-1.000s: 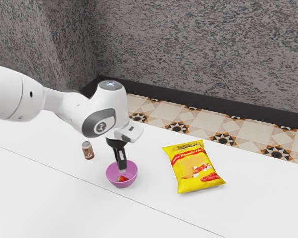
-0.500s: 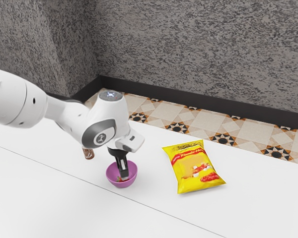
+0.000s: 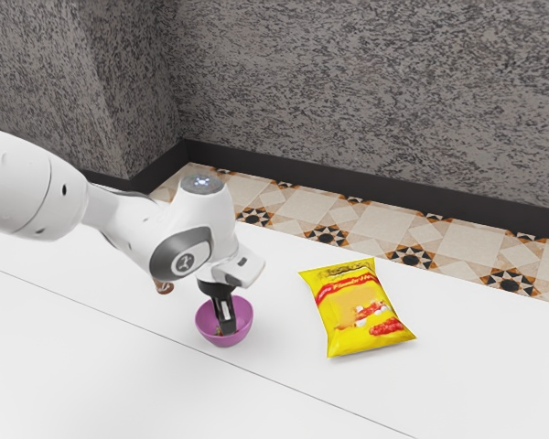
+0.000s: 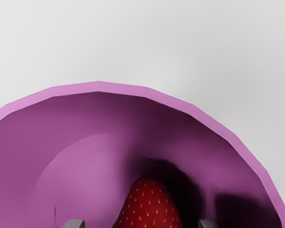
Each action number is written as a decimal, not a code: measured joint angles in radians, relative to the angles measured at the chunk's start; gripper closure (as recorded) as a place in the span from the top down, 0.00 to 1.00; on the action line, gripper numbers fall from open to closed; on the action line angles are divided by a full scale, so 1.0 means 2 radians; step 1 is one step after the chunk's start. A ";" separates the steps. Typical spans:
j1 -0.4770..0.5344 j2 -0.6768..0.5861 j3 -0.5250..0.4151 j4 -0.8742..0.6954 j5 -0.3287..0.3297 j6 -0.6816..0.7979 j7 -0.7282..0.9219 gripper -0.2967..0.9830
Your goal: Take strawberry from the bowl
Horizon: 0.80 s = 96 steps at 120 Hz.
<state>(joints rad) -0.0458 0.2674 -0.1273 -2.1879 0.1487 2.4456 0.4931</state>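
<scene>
Gripper [image 3: 227,329] lowered into bowl [image 4: 99,86] — fingers parted, strawberry [image 4: 149,206] (red) between

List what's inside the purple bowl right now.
A strawberry is in the purple bowl, and the gripper reaches in, open. The bowl's floor under the strawberry is covered; in the exterior view the gripper hides most of the fruit.

Bright, even light washes the smooth white counter [image 3: 91,347]; in the wrist view, dark shadows pool inside the round purple bowl [image 4: 99,86], lower right of the frame.
</scene>
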 joint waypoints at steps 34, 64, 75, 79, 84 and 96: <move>0.002 0.004 0.000 -0.001 0.001 0.008 -0.001 0.44; 0.005 0.012 0.000 -0.001 0.004 0.019 -0.002 0.44; 0.005 0.015 0.000 -0.001 0.006 0.023 -0.001 0.44; 0.005 0.016 0.000 -0.001 0.006 0.024 -0.001 0.43; 0.005 0.016 0.000 -0.001 0.007 0.026 -0.001 0.43; 0.006 0.020 0.001 0.000 0.012 0.031 -0.002 0.40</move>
<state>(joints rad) -0.0344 0.3070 -0.1261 -2.1888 0.1718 2.5078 0.4888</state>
